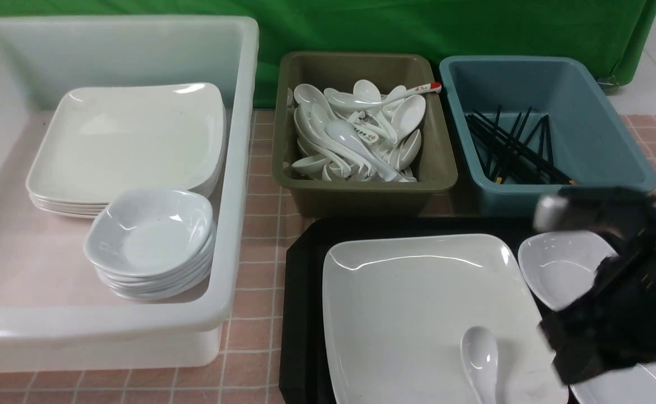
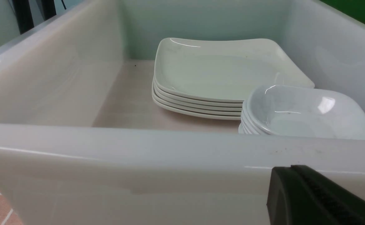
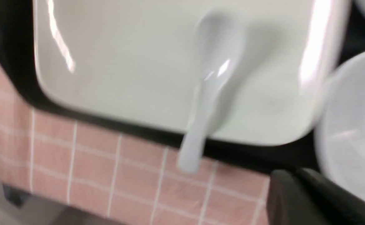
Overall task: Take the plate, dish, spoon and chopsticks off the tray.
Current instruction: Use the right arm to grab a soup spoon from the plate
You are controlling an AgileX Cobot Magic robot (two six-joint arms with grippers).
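On plate (image 1: 417,303), spoon (image 1: 480,359) near rt claw (image 1: 580,348), apart.

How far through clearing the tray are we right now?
Done, apparently: the chopsticks lie in the blue bin, none showing on the tray. In hand: nothing visibly gripped; the right arm hangs blurred over the tray's right side. To go: the plate, the spoon lying on it, and the two dishes beside it.

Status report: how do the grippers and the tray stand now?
Left gripper shut, by white bin. Right gripper over tray, blurred, state unclear. Spoon on plate, two dishes beside. Nothing covers spoon.
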